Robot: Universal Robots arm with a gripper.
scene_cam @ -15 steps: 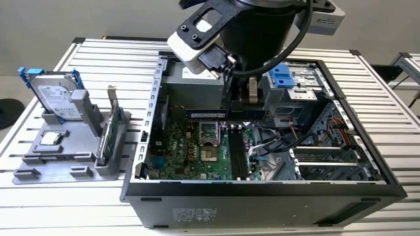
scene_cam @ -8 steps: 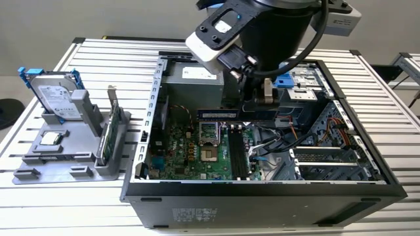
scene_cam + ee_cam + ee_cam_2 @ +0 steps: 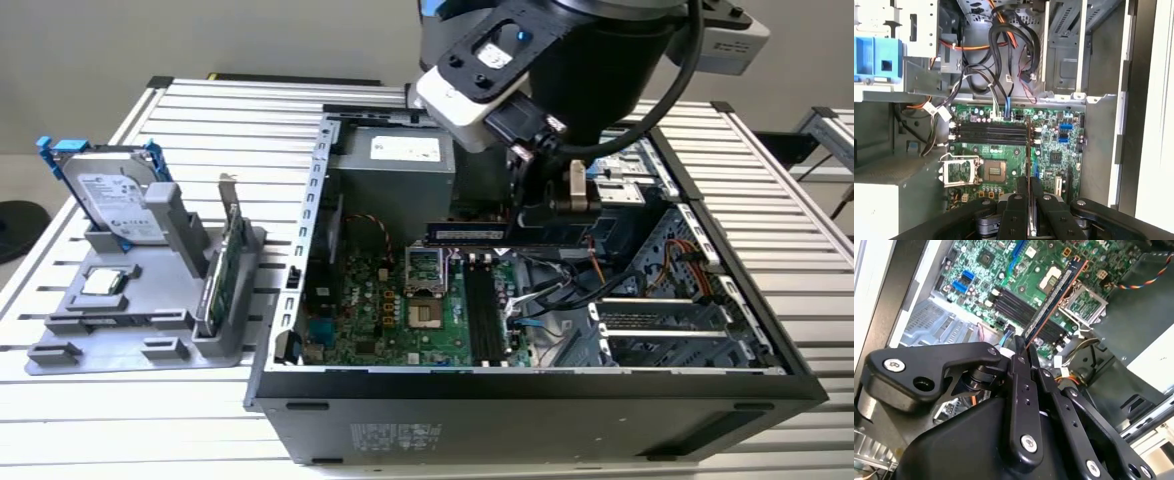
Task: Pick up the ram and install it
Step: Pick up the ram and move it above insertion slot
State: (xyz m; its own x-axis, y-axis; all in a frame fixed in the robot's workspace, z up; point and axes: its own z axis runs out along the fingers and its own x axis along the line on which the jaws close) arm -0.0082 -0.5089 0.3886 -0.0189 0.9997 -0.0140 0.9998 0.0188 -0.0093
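Pincer: the pincer [image 3: 539, 218] is clamped tight on the ram [image 3: 470, 232], and in both wrist views the two black fingers [image 3: 1019, 365] squeeze the stick's flat faces near its middle.
Ram: it's up in the air inside the open computer case [image 3: 534, 385], over the green motherboard [image 3: 387, 310] and touching nothing but the pincer.
Why held so: gripped near the middle, on edge, so both ends of the stick [image 3: 1054, 297] jut out free, probably so that its long lower edge can go into a slot.
Angle: here's the catch, the ram [image 3: 1028, 160] lies crosswise to the black memory slots [image 3: 989, 134], so as I judge it, it isn't lined up.
Slots: a row of long black slots [image 3: 483, 310] beside the processor socket [image 3: 424, 315], and all of them look bare.
Case contents: motherboard on the floor, a grey power box [image 3: 394, 160] at the far wall, drive bays and loose cables [image 3: 1004, 65] around them.
Holder: a grey holder [image 3: 147, 320] sits by the desk [image 3: 160, 420] edge on the exterior view's left and carries a hard drive [image 3: 114, 200], a green card [image 3: 220, 270] and a small square chip [image 3: 104, 283].
Progress: picked up, yes; installed, not yet.
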